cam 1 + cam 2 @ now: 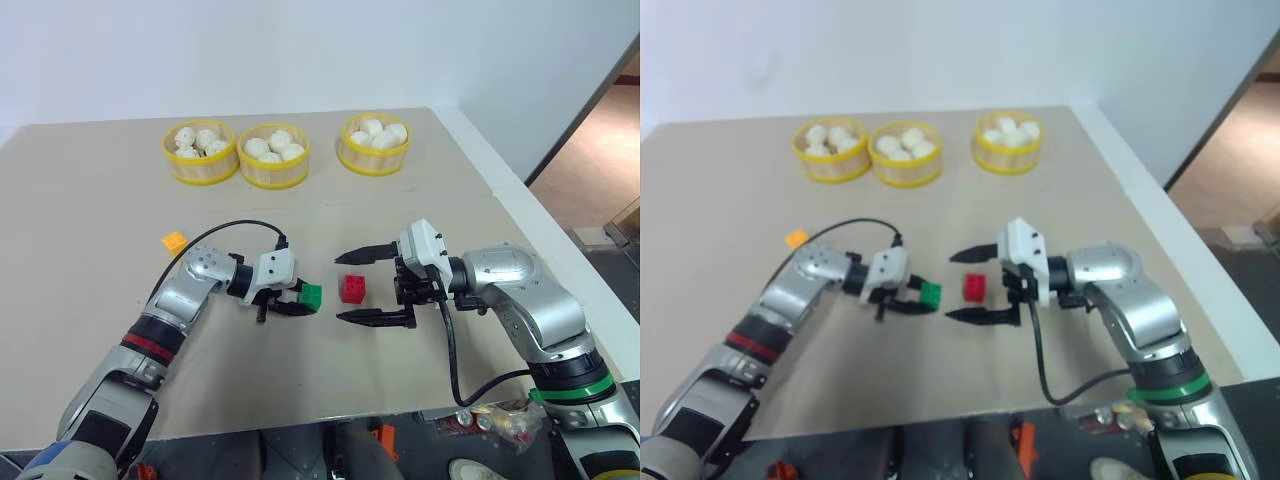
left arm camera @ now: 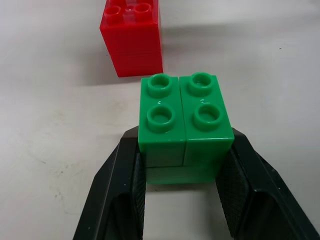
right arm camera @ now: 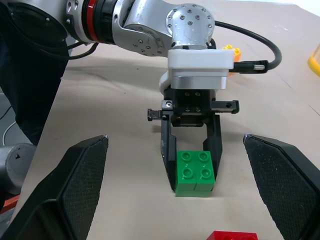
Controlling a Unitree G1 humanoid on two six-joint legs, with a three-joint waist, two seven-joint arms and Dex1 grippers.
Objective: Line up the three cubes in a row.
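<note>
While the left gripper (image 1: 297,301) sits a bit left of centre in the head view, it's pinching the green cube (image 1: 311,295) between its two black fingers (image 2: 122,190), studs facing up. In the wrist shot the cube looks down at the counter (image 1: 90,200), though I can't tell if it's actually touching. The red cube (image 1: 353,288) is just to the right of it, close but with a small gap, standing on the counter. The right gripper (image 1: 345,287) comes in from the right with its fingers spread wide, one above and one below the red cube in the frame, touching neither. The yellow-orange cube (image 1: 174,241) is off by itself at mid-left, well apart from the other two. Three baskets (image 1: 200,152) of white buns line up along the top.
</note>
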